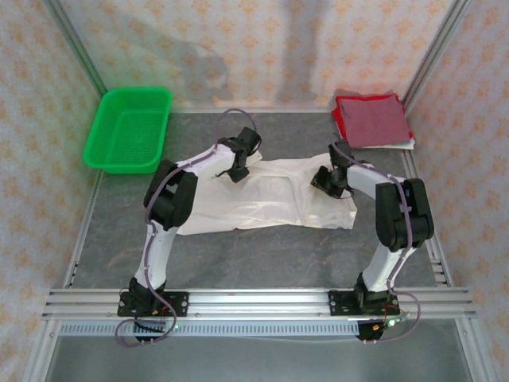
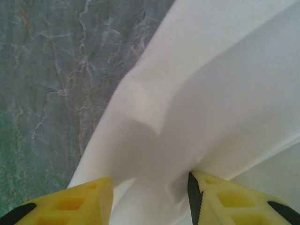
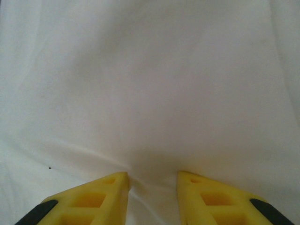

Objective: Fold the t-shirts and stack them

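A white t-shirt lies spread out, plain side up, in the middle of the grey table. My left gripper is down on its back edge, left of the middle. In the left wrist view the gripper is open, with a raised fold of white cloth between the yellow fingers. My right gripper rests on the shirt's far right part. In the right wrist view it is open too, its tips pressing into puckered cloth. A dark red t-shirt lies folded square at the back right.
A green mesh basket stands at the back left. Under the red shirt a strip of white cloth shows. Patterned walls and metal rails close the table in. Bare marbled tabletop lies left of the shirt's edge.
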